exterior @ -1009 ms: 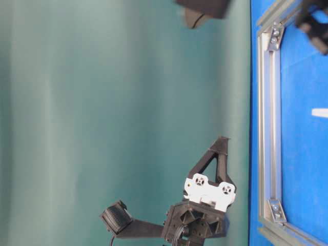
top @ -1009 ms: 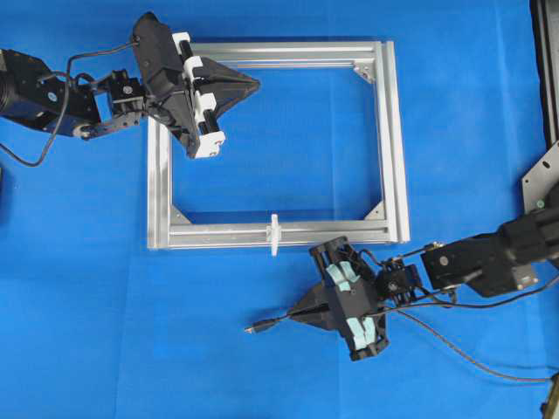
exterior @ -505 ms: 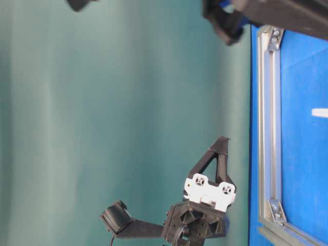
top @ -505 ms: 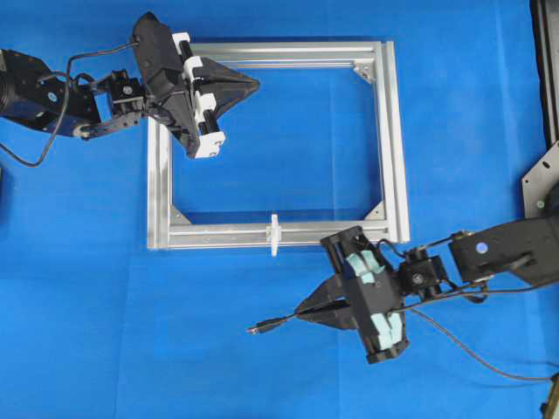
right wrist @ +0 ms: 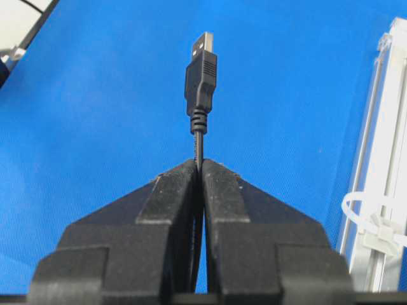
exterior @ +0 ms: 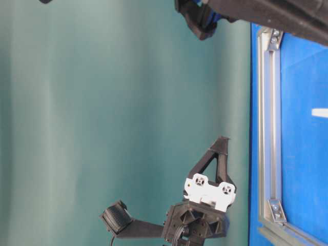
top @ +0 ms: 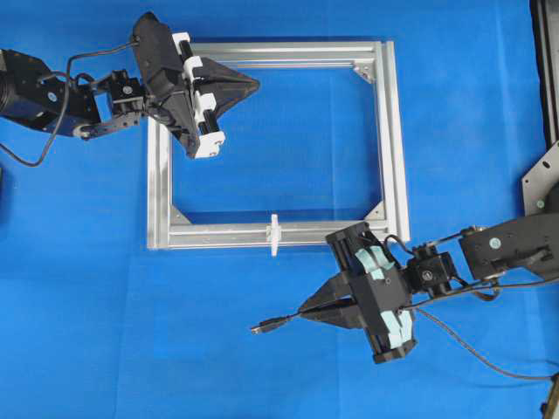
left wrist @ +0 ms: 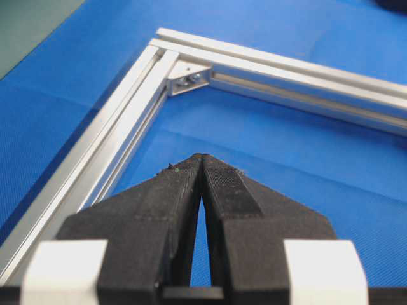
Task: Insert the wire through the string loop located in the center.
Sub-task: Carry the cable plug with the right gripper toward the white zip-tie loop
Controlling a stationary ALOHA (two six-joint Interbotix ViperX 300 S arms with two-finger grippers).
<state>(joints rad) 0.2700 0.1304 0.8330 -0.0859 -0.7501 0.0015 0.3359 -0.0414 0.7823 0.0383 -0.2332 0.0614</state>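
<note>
Right gripper (top: 307,308) is clamped on the wire (top: 278,323), its two black fingers (right wrist: 216,190) pressed together with the thin black cable pinched between them. From the right wrist view the cable comes straight out past the fingertips and ends in a dark plug (right wrist: 201,66) with a small metal tip, held clear above the blue mat (right wrist: 95,95). Seen from overhead, the plug points toward the left of the picture, and the rest of the cable trails away behind the gripper toward the right edge.

Up and slightly to the right of the plug, the string loop (top: 274,234) stands on the near bar of the metal frame (top: 395,140), about at the middle of that bar. It is a small white piece, and the plug is well short of it, lying off to the side of the frame and not in line with the bar. In the right wrist view the loop (right wrist: 372,216) shows at the right edge, fixed on the silver rail.

Left gripper (top: 255,84) is closed on nothing, its fingers (left wrist: 181,184) touching at the tips, and it hangs over the far left corner of the frame, above the blue mat inside it
</note>
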